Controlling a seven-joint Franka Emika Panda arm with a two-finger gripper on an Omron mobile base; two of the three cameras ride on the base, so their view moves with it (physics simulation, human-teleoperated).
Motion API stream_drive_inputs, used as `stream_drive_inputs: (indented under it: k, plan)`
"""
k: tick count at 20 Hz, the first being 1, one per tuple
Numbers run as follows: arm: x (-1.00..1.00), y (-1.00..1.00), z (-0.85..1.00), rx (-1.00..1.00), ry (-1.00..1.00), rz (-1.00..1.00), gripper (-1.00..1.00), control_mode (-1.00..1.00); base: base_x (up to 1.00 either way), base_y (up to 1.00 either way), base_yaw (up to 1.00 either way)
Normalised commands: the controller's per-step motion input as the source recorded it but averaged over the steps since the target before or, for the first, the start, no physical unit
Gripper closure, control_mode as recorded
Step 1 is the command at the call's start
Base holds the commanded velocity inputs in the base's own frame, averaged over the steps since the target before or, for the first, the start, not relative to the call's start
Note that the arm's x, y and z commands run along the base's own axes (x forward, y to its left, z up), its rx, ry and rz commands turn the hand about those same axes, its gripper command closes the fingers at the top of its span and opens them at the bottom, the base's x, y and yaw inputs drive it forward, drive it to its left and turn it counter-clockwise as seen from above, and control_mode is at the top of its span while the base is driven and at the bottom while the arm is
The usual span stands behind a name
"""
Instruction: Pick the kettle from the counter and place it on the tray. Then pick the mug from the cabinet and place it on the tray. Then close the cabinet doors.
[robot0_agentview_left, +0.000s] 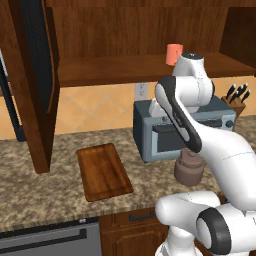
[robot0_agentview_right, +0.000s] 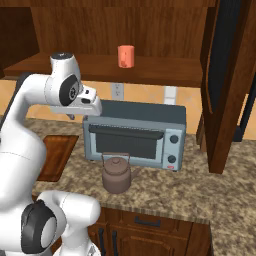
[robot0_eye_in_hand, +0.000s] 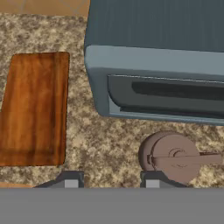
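A blue-grey toaster oven (robot0_agentview_right: 134, 134) stands on the counter (robot0_agentview_right: 200, 192) against the back wall, and the kettle (robot0_agentview_right: 117, 173) sits just in front of its door, close to the counter's front edge. In the left base view the white arm crosses in front of the toaster oven and covers only part of the kettle (robot0_agentview_left: 189, 167), so its body still shows there. To the left of the oven lies the tray (robot0_agentview_left: 103, 170), flat on the counter and bare, well apart from the kettle. A knife block (robot0_agentview_left: 237, 98) peeks out behind the oven's far end. Above, the cabinet (robot0_agentview_right: 155, 30) stands open with the mug (robot0_agentview_right: 126, 56) upright on its shelf, alone. One of the cabinet doors (robot0_agentview_right: 225, 80) hangs swung out over the counter at the right, and another (robot0_agentview_left: 35, 75) at the left. In the hand view the gripper (robot0_eye_in_hand: 109, 181) hovers above the counter with its jaws spread apart and nothing between them; the kettle (robot0_eye_in_hand: 173, 156) lies just beside the right fingertip (robot0_eye_in_hand: 152, 180), seen from above, its spout cut off at the picture's edge. The tray (robot0_eye_in_hand: 35, 107) lies off to the other side.
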Motion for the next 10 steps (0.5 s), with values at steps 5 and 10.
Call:
stream_drive_inputs:
  k: [5,10]
  plan:
    - [-0.11,-0.04,-0.18,0.00,0.00,-0.53,-1.00,-1.00,0.00,0.00,0.00]
    - [-0.08,-0.11,-0.44,0.00,0.00,-0.92,-1.00,-1.00,0.00,0.00,0.00]
